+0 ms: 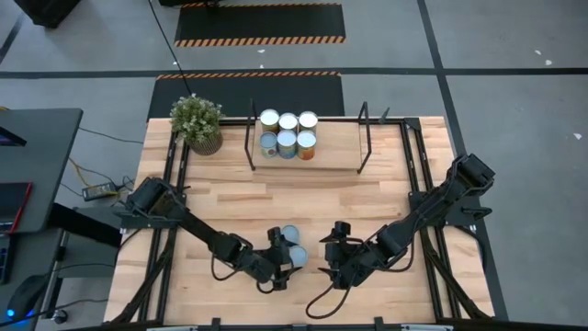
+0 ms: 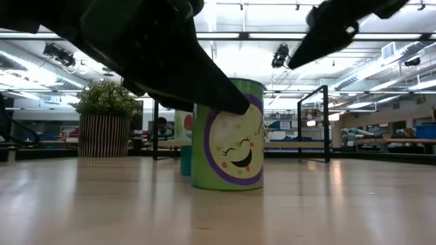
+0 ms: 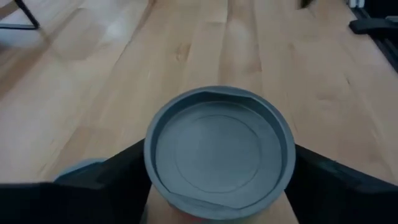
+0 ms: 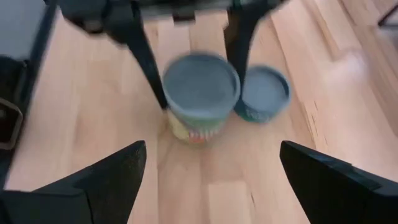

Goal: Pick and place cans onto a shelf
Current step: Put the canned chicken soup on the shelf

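Observation:
A can with a green label and a smiling face stands on the table near its front middle. It also shows in the high view. My left gripper is closed around it, and its grey round top fills the left wrist view. A second can with a teal label stands right behind it. My right gripper is open and empty, just right of both cans. Several cans stand on the wood shelf at the table's far side. My left gripper has the can between its two fingers, one on each side of the can's upper wall just under the rim. The fingers slant down from the table's left side. The can stands upright with its base on the table.
A potted green plant stands at the far left beside the shelf. The shelf's black upright rods frame its ends. Bare tabletop lies between the shelf and the two front cans.

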Action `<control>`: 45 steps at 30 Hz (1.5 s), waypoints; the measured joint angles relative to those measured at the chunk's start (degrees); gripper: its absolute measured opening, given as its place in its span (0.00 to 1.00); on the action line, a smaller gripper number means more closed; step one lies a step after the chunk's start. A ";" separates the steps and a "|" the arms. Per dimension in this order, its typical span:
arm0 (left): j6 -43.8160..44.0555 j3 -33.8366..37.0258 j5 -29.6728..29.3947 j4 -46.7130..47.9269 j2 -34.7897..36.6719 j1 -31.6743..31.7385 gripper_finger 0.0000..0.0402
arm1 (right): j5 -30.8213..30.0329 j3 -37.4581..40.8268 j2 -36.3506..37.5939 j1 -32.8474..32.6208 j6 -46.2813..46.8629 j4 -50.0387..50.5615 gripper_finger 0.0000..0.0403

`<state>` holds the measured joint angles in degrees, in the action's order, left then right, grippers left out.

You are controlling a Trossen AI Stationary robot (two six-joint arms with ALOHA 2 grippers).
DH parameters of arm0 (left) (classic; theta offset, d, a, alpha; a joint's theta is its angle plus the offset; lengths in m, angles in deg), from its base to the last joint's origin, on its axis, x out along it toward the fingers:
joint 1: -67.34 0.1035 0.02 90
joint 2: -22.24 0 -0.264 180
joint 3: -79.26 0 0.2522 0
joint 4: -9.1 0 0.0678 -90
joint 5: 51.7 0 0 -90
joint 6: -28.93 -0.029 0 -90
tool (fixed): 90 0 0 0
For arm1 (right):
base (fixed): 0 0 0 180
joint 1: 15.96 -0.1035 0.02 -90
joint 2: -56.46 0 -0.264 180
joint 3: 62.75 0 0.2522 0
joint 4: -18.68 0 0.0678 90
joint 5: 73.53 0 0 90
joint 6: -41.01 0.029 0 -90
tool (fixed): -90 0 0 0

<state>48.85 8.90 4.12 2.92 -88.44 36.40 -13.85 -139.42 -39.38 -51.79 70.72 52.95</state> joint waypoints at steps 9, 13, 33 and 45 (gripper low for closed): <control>-1.13 -1.99 10.52 -3.89 0.00 6.50 0.71 | 0.01 0.02 1.45 -0.18 4.95 12.36 0.94; -5.73 -4.26 10.93 -3.78 0.00 9.69 0.73 | -0.01 1.69 1.90 -0.54 8.91 16.61 0.94; -15.08 -13.65 10.41 2.62 0.00 29.71 0.73 | -9.13 12.61 17.60 -1.23 12.38 17.27 0.94; -17.62 -29.50 3.25 8.65 -11.76 33.91 0.73 | -10.73 12.68 24.59 -1.85 10.82 17.42 0.94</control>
<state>31.24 -20.59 7.37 11.57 -100.20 70.30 -24.57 -126.75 -14.78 -53.64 81.54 70.37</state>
